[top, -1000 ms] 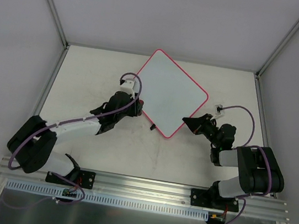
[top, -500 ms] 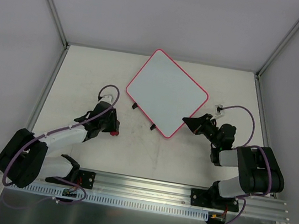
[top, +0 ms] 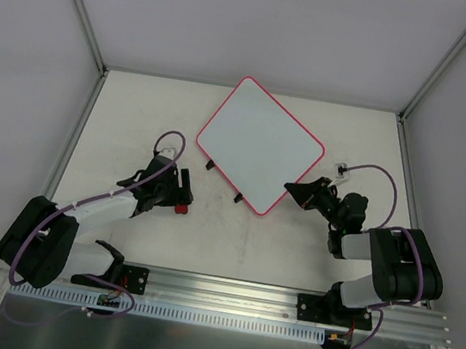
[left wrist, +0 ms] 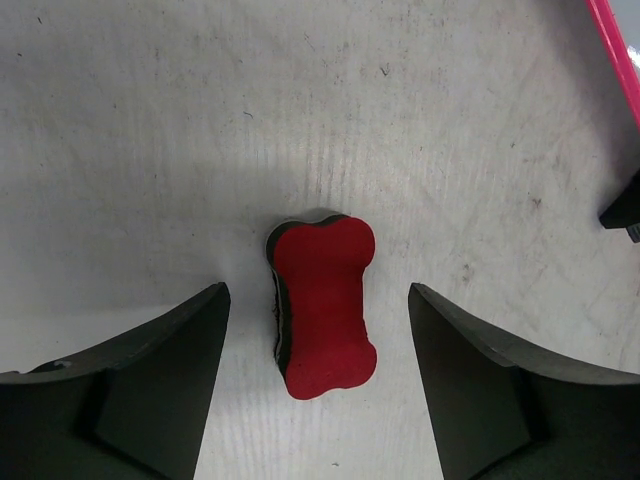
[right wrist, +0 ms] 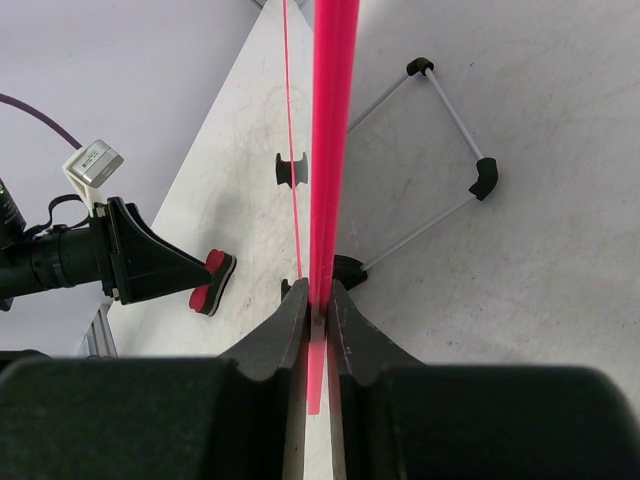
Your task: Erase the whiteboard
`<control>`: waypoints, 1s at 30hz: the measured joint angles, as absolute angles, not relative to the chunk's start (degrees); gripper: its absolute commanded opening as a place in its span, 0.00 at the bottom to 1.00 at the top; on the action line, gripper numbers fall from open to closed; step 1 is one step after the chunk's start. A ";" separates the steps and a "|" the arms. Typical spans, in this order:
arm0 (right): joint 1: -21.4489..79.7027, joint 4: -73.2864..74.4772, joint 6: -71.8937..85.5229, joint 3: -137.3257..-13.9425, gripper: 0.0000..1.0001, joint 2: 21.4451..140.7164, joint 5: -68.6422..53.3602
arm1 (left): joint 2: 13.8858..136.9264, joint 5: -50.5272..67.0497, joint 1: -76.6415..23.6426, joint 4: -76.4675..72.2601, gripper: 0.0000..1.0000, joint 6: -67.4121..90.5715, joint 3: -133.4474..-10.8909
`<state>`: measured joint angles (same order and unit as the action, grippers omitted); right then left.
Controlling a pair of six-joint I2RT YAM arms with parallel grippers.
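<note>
Left wrist view: the left gripper (left wrist: pixel 318 292) has its fingers (left wrist: pixel 165 375) spread wide. The red bone-shaped eraser (left wrist: pixel 322 305) lies flat on the table (left wrist: pixel 150 120) between them, touching neither. Right wrist view: the right gripper (right wrist: pixel 318 300) is clamped on the pink-red rim of the whiteboard (right wrist: pixel 333 120), seen edge-on. From the top external camera, the whiteboard sits turned at an angle at mid-table, its face plain white, with two black clips (top: pixel 210 165) on its near-left edge. The eraser lies apart from it, off that edge.
</note>
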<state>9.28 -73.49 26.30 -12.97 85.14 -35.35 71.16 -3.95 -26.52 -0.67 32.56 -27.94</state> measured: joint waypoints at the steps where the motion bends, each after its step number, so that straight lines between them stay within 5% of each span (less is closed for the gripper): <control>1: 9.30 -73.49 26.30 -12.97 0.03 85.12 -35.35 | 70.98 -3.95 -26.52 -0.36 0.73 32.58 -27.94; 11: 9.52 -73.54 25.23 -12.97 0.45 85.10 -35.51 | 68.05 -4.10 -26.52 0.75 0.76 32.64 -27.42; 22: 9.69 -73.54 24.71 -12.95 0.59 84.07 -36.01 | 67.20 -4.19 -26.52 0.93 0.79 32.69 -27.07; 30: 7.16 -73.47 24.60 -7.90 0.84 77.32 -33.54 | 62.76 -5.02 -26.52 1.34 0.85 33.12 -26.20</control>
